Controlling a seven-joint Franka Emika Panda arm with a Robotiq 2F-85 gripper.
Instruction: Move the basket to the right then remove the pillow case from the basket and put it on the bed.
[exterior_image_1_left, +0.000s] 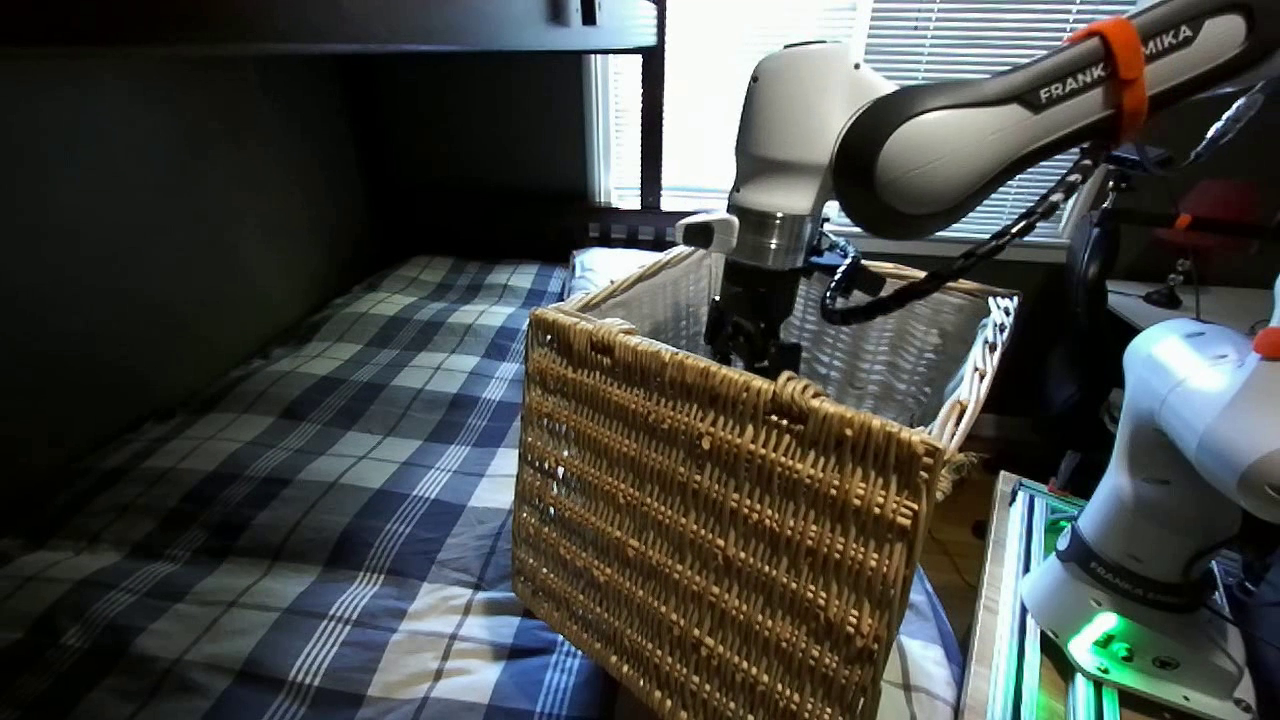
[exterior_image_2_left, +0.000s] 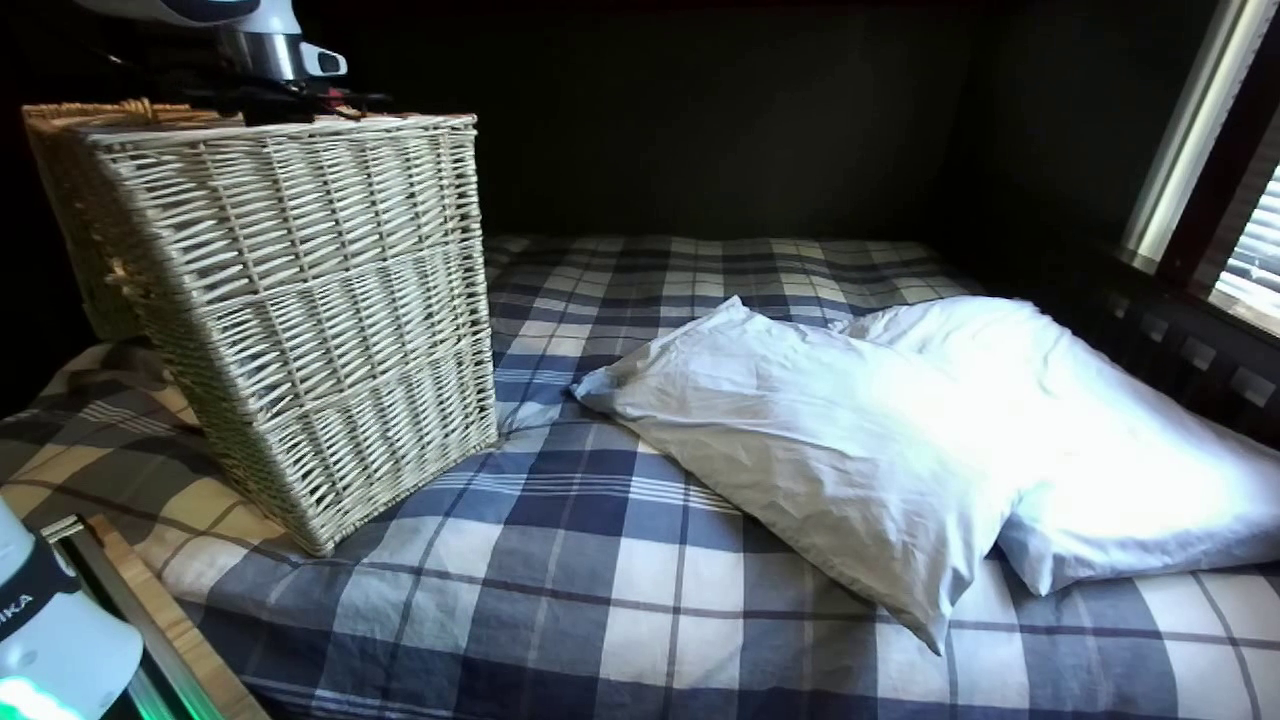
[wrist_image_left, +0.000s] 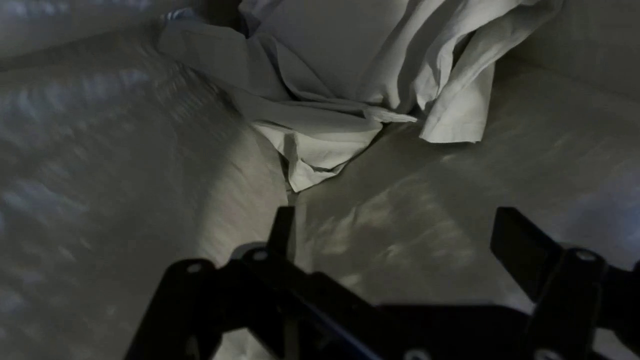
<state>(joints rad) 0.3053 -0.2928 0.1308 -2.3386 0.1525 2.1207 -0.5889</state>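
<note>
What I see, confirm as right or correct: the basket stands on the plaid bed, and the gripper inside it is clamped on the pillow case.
Not quite: the gripper isn't clamped on the pillow case. The wrist view shows it open and empty, the pillow case lying apart from it. The basket does stand on the plaid bed, with the gripper inside it.

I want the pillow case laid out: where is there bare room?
The bed is bare between basket and dark wall, and between basket and pillows. Crowded: by the window, where the pillows lie, and inside the basket, with hand and pillow case.
</note>
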